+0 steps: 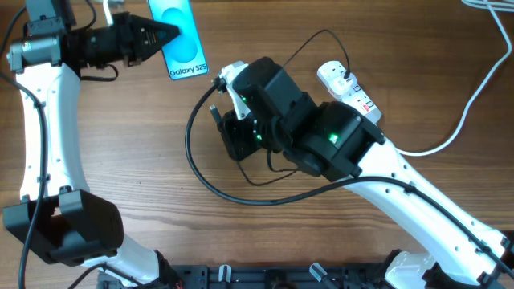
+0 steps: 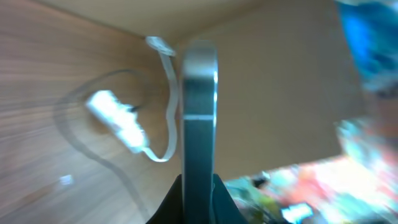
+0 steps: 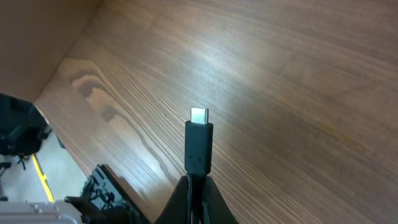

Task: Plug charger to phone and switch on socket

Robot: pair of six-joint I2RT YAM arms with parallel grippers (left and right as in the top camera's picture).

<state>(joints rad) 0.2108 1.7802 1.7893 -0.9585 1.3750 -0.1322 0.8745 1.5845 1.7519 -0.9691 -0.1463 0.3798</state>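
The phone [image 1: 183, 42], cyan screen up with a white text band at its near end, is off the table at the top left, and my left gripper [image 1: 171, 34] is shut on its left edge. The left wrist view shows the phone [image 2: 199, 106] edge-on, standing up between the fingers of the left gripper [image 2: 199, 186]. My right gripper [image 3: 199, 185] is shut on the charger just behind its small plug tip [image 3: 199, 140], which points out over bare wood. From above, the right gripper [image 1: 219, 112] hangs mid-table and the thin black charger cable [image 1: 201, 172] loops below it. The white socket [image 1: 351, 90] lies partly under the right arm.
A thick white cord [image 1: 470, 112] runs from the socket toward the top right corner. The blurred socket [image 2: 118, 121] also shows in the left wrist view. Black arm bases sit along the table's front edge [image 1: 241, 277].
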